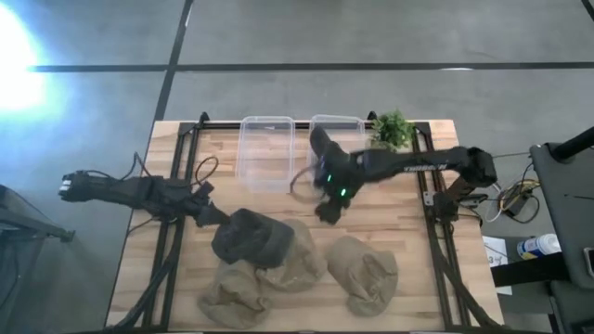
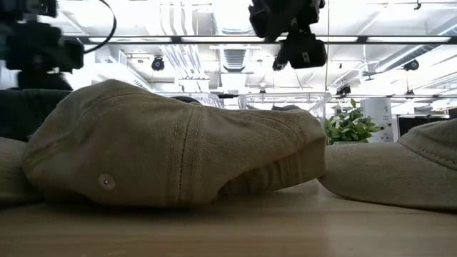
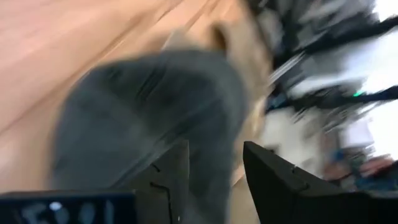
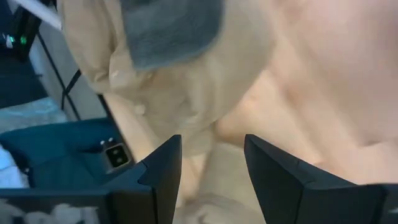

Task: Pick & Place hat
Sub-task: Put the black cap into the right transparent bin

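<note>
A dark grey hat lies on top of the tan hats at the table's near middle. It fills the left wrist view and shows far off in the right wrist view. My left gripper is open at the hat's left edge. My right gripper is open and holds nothing. It hangs above the table between the clear bins and the hats, high in the low view. My left gripper stands with its open fingers on either side of the dark grey hat's left edge. I cannot tell whether they touch it.
Three tan hats lie near the table's near edge; one fills the low view. Two clear plastic bins and a small green plant stand at the far edge. Bare wood lies between them.
</note>
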`<state>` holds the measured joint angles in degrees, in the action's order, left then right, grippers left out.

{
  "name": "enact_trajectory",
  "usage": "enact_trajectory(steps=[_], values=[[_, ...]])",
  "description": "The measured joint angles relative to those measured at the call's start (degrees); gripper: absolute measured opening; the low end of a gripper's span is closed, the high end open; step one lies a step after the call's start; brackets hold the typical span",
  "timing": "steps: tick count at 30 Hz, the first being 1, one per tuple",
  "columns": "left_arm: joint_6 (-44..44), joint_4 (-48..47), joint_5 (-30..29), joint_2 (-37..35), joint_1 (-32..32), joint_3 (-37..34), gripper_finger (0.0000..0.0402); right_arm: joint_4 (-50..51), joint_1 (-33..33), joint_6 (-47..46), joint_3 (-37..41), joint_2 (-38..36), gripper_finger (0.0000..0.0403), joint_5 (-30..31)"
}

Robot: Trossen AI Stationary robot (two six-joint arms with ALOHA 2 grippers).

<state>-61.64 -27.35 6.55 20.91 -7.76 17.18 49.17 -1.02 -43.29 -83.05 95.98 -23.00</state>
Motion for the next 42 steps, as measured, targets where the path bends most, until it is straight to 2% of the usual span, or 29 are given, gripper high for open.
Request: enact_trajectory(steps=[3,6,12,16,22,33,42], values=[[3.0,-12.3,0.0,2.0,-2.4,3.8,0.0134,-5.3,3.2,-6.6,0.0,4.1,0.0171,0.2],[3.1,-18.0,0.3,4.0,-4.3,5.1,0.0128,-11.7,4.4,-11.9,0.0,8.7,0.0171,0.7],[-1.8,-15.0,1.5,8.1,-6.4,2.3,0.0126,-22.3,4.8,-18.2,0.1,17.2,0.0171,0.0],[-4.7,-13.7,1.4,11.2,-6.8,-0.1,0.0126,-30.3,4.9,-21.2,0.1,21.2,0.0171,-3.8],[-6.3,-3.6,2.6,14.6,-6.8,-3.5,0.0126,-40.6,5.1,-25.8,0.1,22.9,0.0171,-4.5],[-6.4,25.6,1.1,22.5,-6.8,-8.2,0.0126,-45.9,2.6,-28.8,0.1,21.4,0.0171,1.0],[-6.1,35.9,-0.5,30.6,-6.7,-8.2,0.0126,-54.0,0.7,-30.8,0.1,23.0,0.0171,2.2]])
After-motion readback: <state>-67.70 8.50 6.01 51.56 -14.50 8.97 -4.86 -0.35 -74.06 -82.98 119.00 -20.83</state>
